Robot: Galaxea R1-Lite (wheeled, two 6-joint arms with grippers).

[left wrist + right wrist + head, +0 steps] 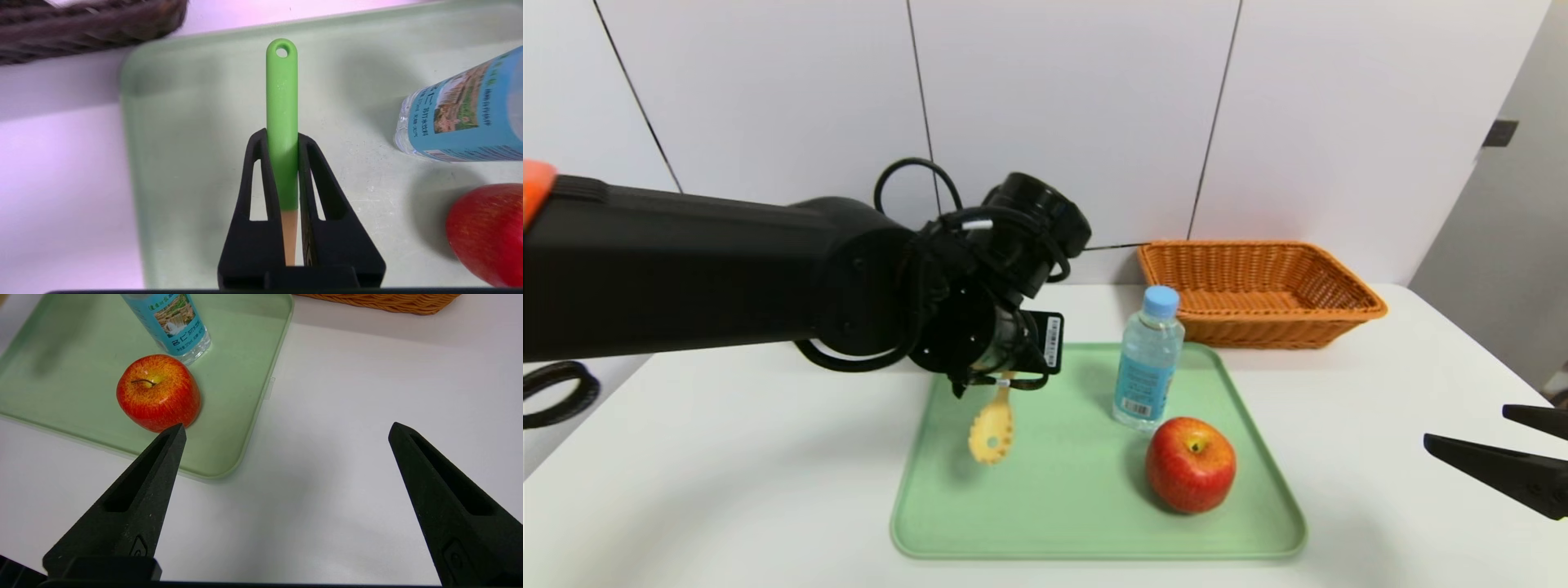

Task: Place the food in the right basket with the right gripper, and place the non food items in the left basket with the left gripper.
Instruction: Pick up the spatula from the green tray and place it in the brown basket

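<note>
Nearest, the right gripper (286,433) hovered low over the worktop (727,465) at the near right, fingers spread wide apart. Beyond it, the apple (1191,464) and water bottle (1147,359) stood on the green tray (1094,523). Farther left, the left arm reached across, its left gripper (283,141) clamped on the spatula (282,122), held above the tray's far left. Farthest right sat the orange basket (1258,290).
</note>
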